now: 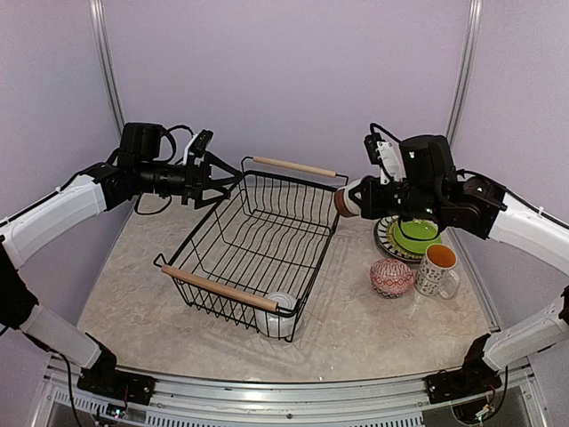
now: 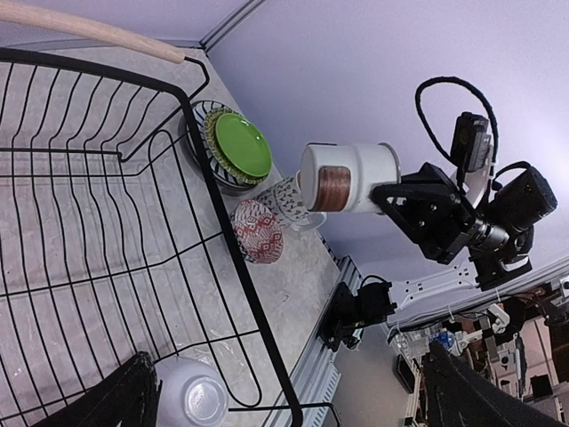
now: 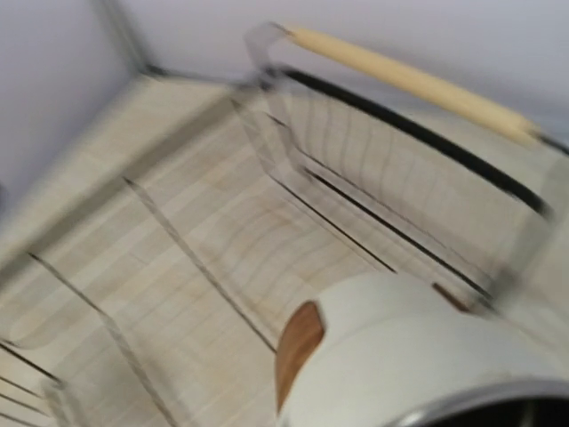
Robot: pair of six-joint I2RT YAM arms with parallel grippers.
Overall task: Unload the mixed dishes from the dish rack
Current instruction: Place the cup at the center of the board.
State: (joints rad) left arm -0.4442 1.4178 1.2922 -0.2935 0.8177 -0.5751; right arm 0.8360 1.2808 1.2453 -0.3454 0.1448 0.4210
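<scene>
One small white mug with brown patches (image 2: 351, 173) clenched aloft in right gripper (image 1: 360, 200), 3 o'clock of dish rack (image 1: 222, 291); right wrist view blurred. Left wrist view: left gripper (image 1: 213, 178) released.

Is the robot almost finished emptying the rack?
Nearly. Done: the plates, patterned bowl and orange-lined mug sit on the table. In hand: the right gripper holds a white mug with brown patches in the air. Left: one white dish in the rack.
</scene>
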